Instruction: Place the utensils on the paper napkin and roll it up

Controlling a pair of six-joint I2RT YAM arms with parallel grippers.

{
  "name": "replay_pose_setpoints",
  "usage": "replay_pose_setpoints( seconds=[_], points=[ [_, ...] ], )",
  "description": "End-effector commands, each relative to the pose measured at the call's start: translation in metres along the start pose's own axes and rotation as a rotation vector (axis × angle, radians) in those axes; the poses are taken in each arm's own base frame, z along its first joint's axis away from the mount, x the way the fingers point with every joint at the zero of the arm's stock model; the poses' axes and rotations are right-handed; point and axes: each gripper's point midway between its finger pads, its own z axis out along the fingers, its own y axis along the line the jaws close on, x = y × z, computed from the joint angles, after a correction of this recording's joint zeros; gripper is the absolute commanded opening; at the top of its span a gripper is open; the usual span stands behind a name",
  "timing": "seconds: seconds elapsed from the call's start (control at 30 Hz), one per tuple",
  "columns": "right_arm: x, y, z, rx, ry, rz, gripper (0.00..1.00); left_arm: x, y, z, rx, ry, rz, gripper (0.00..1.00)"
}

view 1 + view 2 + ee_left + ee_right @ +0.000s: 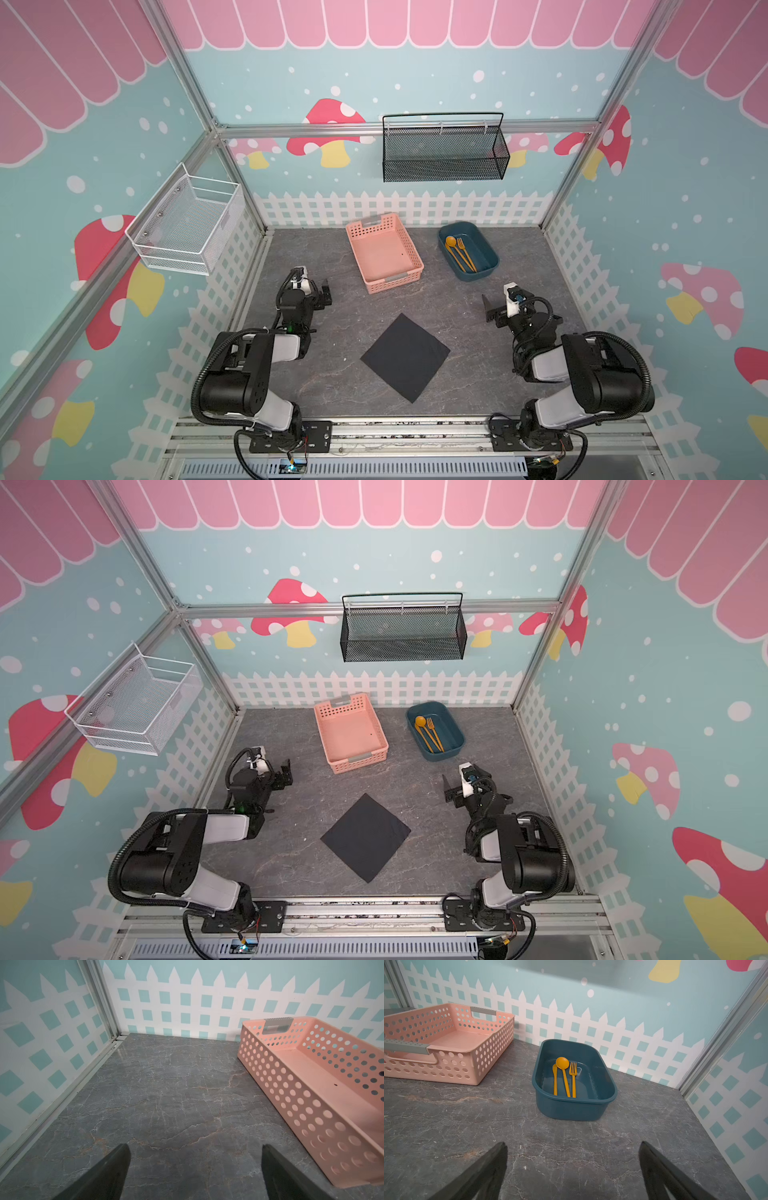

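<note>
The grey table [332, 332] carries everything, and the pink basket [384, 255] at its back middle is the landmark here. The left arm [237, 374] stands left of the basket and nearer the front rail, the right arm [598, 374] right of it and likewise nearer. A black rack [444, 149] hangs on the wall behind the basket, and a white rack [187, 224] on the wall to its left.

The napkin [405, 357] lies flat on the table in front of the basket, apart from it, turned so that one corner points toward the basket; both top views show it so [365, 837]. The tub [480, 249] sits just right of the basket, not touching it.

The left gripper [325, 293] hovers just left of the basket's front corner, fingers spread wide with nothing between them, as the left wrist view confirms [194, 1147]. The right gripper [572, 1144] hangs right of the basket's front end, facing the tub, also spread wide and holding nothing.

The utensils [564, 1076] lie side by side inside the tub, right of the basket and well apart from the napkin: spoon [562, 1062] in the middle, fork [573, 1070] on the side away from the basket, knife [555, 1080] on the basket side, heads toward the back wall.
</note>
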Motion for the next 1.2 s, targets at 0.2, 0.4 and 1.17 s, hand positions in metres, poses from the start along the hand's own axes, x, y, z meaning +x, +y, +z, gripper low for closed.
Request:
replay_pose_setpoints(
  seconds=[0.2, 0.4, 1.17],
  points=[
    [-0.008, -0.002, 0.0, 0.005, -0.034, -0.027, 1.0, -0.001, 0.002, -0.001, -0.002, -0.012, 0.018, 1.0],
    [-0.008, -0.003, 0.0, 0.006, -0.033, -0.027, 1.0, -0.001, 0.001, -0.001, -0.001, -0.013, 0.018, 1.0],
    [0.003, -0.034, 0.006, 0.174, 0.035, 0.055, 0.99, -0.001, 0.002, -0.001, 0.001, -0.011, 0.016, 1.0]
  ],
)
